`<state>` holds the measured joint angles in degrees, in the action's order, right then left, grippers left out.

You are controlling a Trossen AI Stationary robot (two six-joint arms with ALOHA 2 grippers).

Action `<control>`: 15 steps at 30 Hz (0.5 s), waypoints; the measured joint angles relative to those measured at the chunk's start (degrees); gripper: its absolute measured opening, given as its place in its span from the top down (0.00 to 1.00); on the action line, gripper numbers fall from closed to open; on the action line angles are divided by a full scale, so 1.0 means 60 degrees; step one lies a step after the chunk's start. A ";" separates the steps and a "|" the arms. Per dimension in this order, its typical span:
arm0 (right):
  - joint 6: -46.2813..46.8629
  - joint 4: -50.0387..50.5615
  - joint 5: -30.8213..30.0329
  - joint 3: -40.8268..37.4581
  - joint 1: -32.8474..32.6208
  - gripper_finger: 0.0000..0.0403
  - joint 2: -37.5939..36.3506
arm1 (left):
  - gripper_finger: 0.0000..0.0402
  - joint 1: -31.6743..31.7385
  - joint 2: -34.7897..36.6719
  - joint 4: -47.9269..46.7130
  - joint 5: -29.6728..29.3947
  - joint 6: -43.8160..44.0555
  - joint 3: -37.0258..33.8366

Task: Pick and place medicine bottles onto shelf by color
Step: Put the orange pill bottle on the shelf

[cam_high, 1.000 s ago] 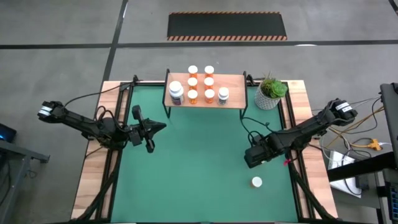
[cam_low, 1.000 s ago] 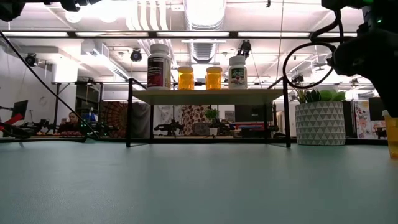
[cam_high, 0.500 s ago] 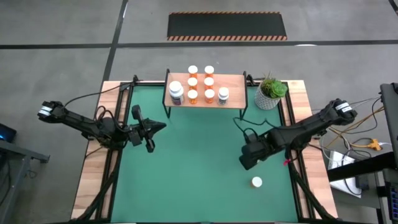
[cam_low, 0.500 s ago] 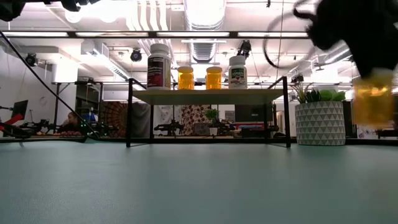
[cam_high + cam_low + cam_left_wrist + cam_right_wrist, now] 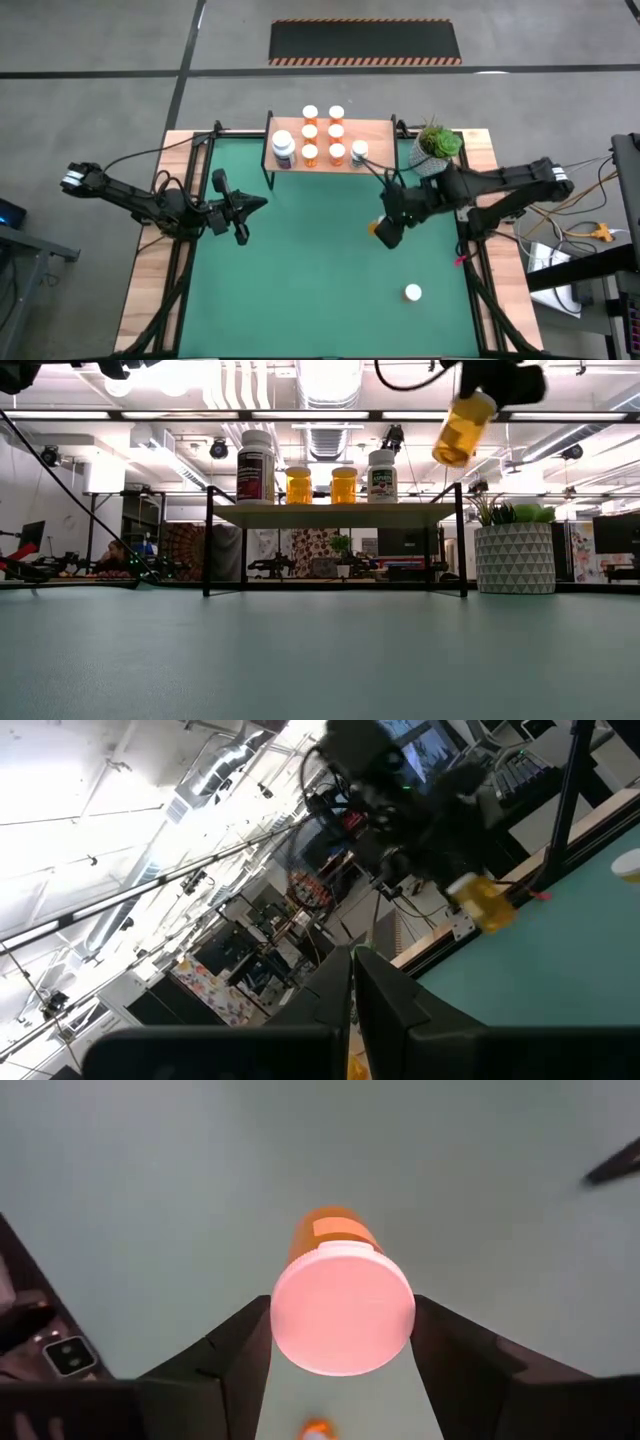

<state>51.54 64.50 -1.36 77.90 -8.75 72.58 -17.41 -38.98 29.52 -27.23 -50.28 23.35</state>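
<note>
Two arms worked over the bench (image 5: 300,290), which was covered by a green mat. The right hand (image 5: 385,230) was raised above the mat, in front of the shelf's right end, with its fingers clamped on the white cap of an orange bottle (image 5: 462,430). In the low view that bottle hung tilted in the air, higher than the shelf board and to the right of the bottles standing there. From the right wrist view the cap (image 5: 343,1310) sat squarely between the two dark fingers (image 5: 230,1350), the orange body pointing away toward the mat.

The shelf (image 5: 375,160) stood at the far edge of the mat. On it were a larger white-and-dark bottle (image 5: 284,148) at the left, a white bottle with a green label (image 5: 359,151) at the right, and several orange bottles (image 5: 323,142) between them in short rows. Another bottle (image 5: 413,293) stood alone on the mat near the bench's front right, well apart from the shelf. A white pot with a green plant (image 5: 435,148) stood just beside the shelf's right end.

The left hand (image 5: 245,207) waited over the left side of the mat, its fingers together and holding nothing.
</note>
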 joint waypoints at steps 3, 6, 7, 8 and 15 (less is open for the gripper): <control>-0.0994 0.0465 -0.0034 0.0575 0.0535 0.49 0.0046 | 1.00 0.0000 0.0000 0.0000 -0.0002 0.0000 0.0000; -0.1927 0.1331 -0.0043 0.1327 0.1150 0.49 0.0337 | 1.00 0.0000 0.0000 0.0000 -0.0002 0.0000 0.0000; -0.2261 0.1698 -0.0049 0.1630 0.1349 0.49 0.0528 | 1.00 0.0000 0.0000 0.0006 -0.0002 0.0000 0.0000; -0.2647 0.2112 -0.0053 0.1938 0.1532 0.49 0.0728 | 1.00 0.0000 0.0002 0.0002 -0.0002 0.0000 0.0000; -0.5607 0.4319 -0.0548 0.3880 0.2609 0.49 0.2365 | 1.00 0.0000 0.0018 0.0009 -0.0002 -0.0011 0.0007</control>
<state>17.90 90.41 -4.65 101.17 6.90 86.76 -17.41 -38.87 29.57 -27.24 -50.35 23.40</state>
